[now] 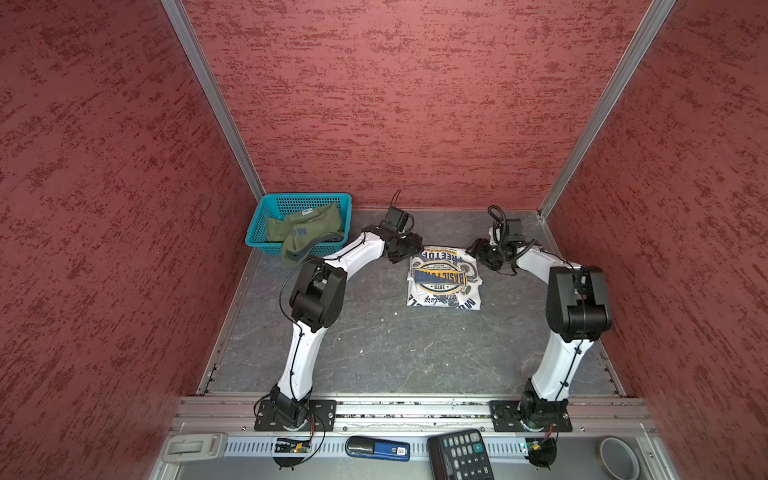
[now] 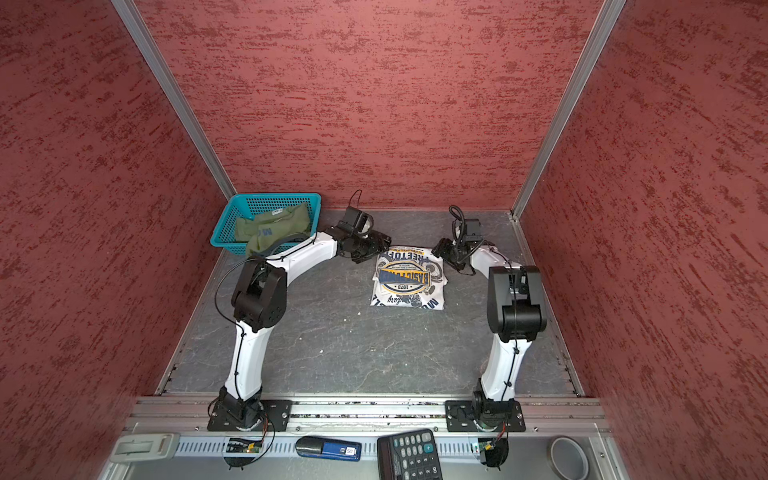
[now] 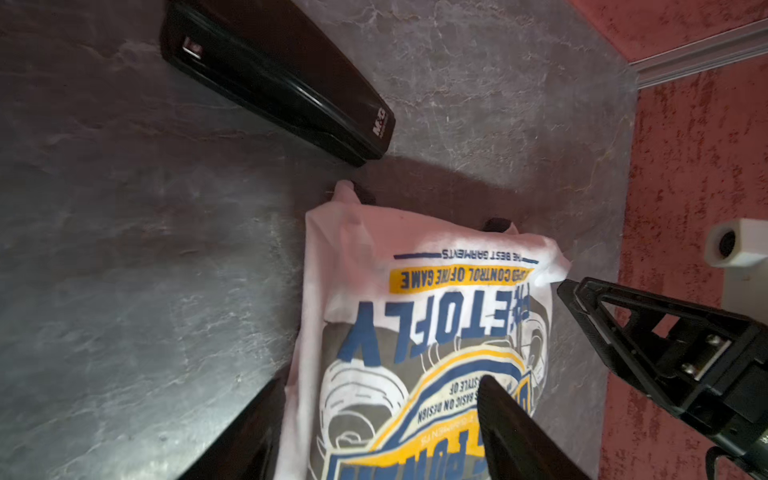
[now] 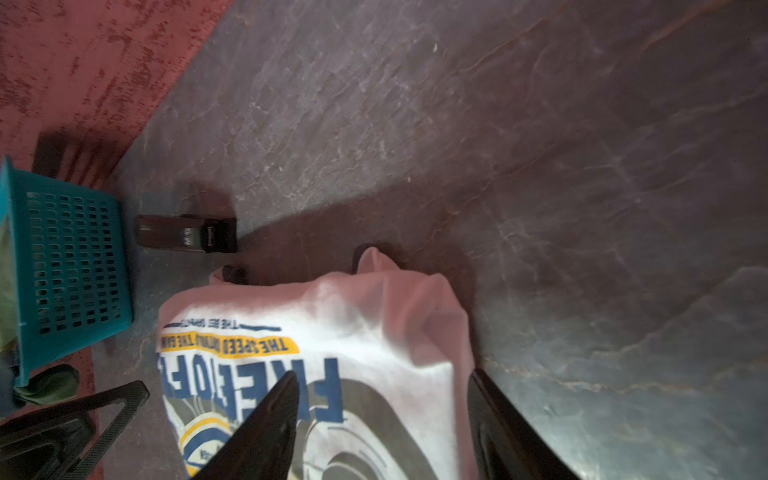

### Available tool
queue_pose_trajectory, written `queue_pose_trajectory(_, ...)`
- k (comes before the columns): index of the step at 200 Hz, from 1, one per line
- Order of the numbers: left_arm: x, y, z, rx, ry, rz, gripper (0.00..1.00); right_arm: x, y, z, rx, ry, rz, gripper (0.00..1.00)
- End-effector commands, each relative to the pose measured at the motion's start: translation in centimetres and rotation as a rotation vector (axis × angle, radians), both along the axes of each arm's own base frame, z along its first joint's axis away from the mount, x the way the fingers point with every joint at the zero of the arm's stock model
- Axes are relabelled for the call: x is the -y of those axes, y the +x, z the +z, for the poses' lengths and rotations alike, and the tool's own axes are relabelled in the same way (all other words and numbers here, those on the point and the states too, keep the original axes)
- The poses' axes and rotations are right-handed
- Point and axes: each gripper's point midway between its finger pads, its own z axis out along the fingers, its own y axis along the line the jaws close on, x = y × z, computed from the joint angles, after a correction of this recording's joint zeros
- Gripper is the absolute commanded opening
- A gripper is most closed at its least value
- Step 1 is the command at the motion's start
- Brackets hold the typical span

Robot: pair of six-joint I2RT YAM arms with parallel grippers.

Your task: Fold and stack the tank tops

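The white tank top (image 1: pixel 444 282) is matt cloth, the basket (image 1: pixel 305 195) perforated plastic, the stapler (image 3: pixel 282 83) glossy black.

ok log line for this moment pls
white tank top: folded, on table | olive tank top: bunched in basket | left gripper: open | right gripper: open

Both top views look steeply down from above the arm bases (image 1: pixel 295 411) toward the back wall (image 1: pixel 395 104), far enough to cover the whole table (image 1: pixel 395 353). Each wrist view looks down at the table from close range. Both wrist views share the edge of the white top (image 4: pixel 353 332) and the stapler (image 3: pixel 282 79).
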Motion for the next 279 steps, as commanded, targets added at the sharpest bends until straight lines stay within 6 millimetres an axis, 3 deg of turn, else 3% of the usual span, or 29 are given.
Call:
queue_pose_trajectory(1, 0.6, 0.7, -1.8, 0.004, 0.023, -0.021, 0.73, 0.1, 1.7, -0.4, 0.032, -0.022, 0.011, 0.66)
queue_pose_trajectory(42, 1.3, 1.9, -4.2, -0.017, 0.032, -0.018, 0.7, -0.1, 2.6, -2.1, -0.002, -0.01, 0.012, 0.63)
queue_pose_trajectory(70, 1.5, 1.6, -5.6, -0.046, 0.043, -0.01, 0.62, 0.1, 1.8, -3.8, -0.059, -0.02, -0.005, 0.55)
queue_pose_trajectory(93, 1.9, 0.1, -5.4, -0.044, 0.041, -0.024, 0.56, 0.8, -0.1, -3.9, -0.08, -0.042, -0.038, 0.45)
queue_pose_trajectory(150, 2.5, -6.8, -2.6, 0.013, -0.007, -0.053, 0.41, 1.1, -4.5, -0.5, -0.012, -0.05, -0.059, 0.31)
queue_pose_trajectory(177, 2.9, -8.3, -1.0, 0.031, -0.051, -0.059, 0.4, 1.3, -4.6, 0.6, 0.009, -0.065, -0.059, 0.35)
queue_pose_trajectory(192, 3.5, -8.2, 0.4, 0.052, -0.087, -0.069, 0.4, 1.6, -4.1, 1.1, 0.016, -0.084, -0.062, 0.41)
queue_pose_trajectory(205, 2.9, -7.7, 0.8, 0.069, -0.05, -0.041, 0.43, 1.6, -3.5, 1.4, 0.029, -0.095, -0.053, 0.47)
queue_pose_trajectory(217, 0.8, -6.9, 0.1, 0.043, 0.02, 0.037, 0.51, 1.2, -2.8, 1.3, 0.036, -0.089, -0.021, 0.52)
queue_pose_trajectory(238, -1.9, -5.4, -1.1, 0.01, 0.053, 0.128, 0.54, 0.7, -1.8, 0.5, 0.019, -0.094, 0.012, 0.59)
queue_pose_trajectory(252, -1.9, -4.4, -1.8, 0.012, 0.066, 0.106, 0.55, 0.6, -1.1, 0.0, 0.019, -0.097, 0.019, 0.62)
queue_pose_trajectory(279, 0.3, -3.3, -2.4, 0.018, 0.033, 0.032, 0.55, 0.2, -0.3, -1.2, -0.001, -0.095, 0.035, 0.64)
